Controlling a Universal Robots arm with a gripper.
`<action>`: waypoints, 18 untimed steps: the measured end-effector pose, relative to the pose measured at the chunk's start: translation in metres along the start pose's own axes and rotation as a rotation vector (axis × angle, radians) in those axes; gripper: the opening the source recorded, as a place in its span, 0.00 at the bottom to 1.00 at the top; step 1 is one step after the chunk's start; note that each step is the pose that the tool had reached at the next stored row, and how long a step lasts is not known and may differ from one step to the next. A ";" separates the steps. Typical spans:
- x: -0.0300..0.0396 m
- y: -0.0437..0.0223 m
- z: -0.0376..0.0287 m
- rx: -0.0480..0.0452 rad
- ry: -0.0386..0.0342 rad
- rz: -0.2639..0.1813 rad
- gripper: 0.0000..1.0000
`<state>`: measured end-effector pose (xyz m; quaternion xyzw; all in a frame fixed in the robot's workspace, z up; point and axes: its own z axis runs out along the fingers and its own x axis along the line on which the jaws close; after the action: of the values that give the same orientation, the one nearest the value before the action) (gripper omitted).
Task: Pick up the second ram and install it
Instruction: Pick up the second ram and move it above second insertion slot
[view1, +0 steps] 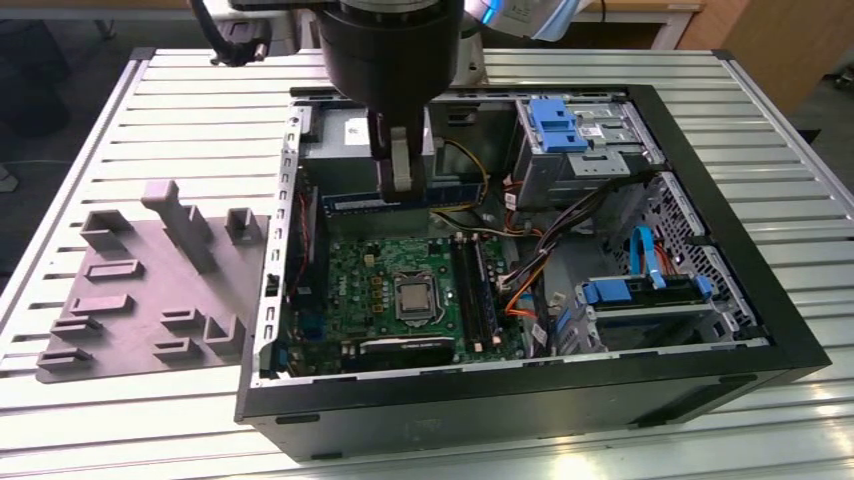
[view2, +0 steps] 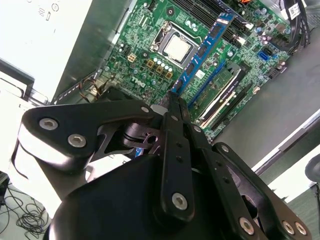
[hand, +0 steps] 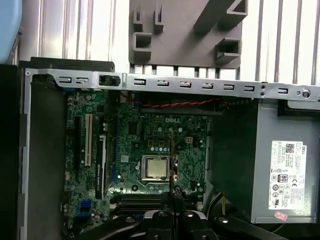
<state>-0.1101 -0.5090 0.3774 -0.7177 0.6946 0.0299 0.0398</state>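
- Exterior view: the claw (view1: 399, 186) is clamped on the long, narrow blue memory stick (view1: 451, 191). It holds the stick level inside the far part of the open black computer case (view1: 534, 405), above the green motherboard (view1: 380, 270).
- Second wrist view: the stick (view2: 205, 47) juts out over the long black slots (view2: 235, 102). The pick-up looks done and the seating not; that would call for lining its edge up with a free slot.
- First wrist view: the case also holds a grey metal power supply box (hand: 280, 160).

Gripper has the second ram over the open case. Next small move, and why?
Probably turn the wrist so the second ram runs along the memory slots. The gripper is shut on it above the motherboard, and in the exterior view it lies crosswise to those slots, not lined up for seating.
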 end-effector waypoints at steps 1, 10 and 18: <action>0.0001 -0.0003 0.0009 -0.0012 0.0002 0.000 0.12; 0.0010 -0.0093 0.0068 -0.0173 -0.0004 0.002 0.12; 0.0016 -0.0121 0.0119 -0.0258 -0.0007 0.003 0.12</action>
<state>-0.0979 -0.5090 0.3656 -0.7172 0.6950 0.0391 0.0308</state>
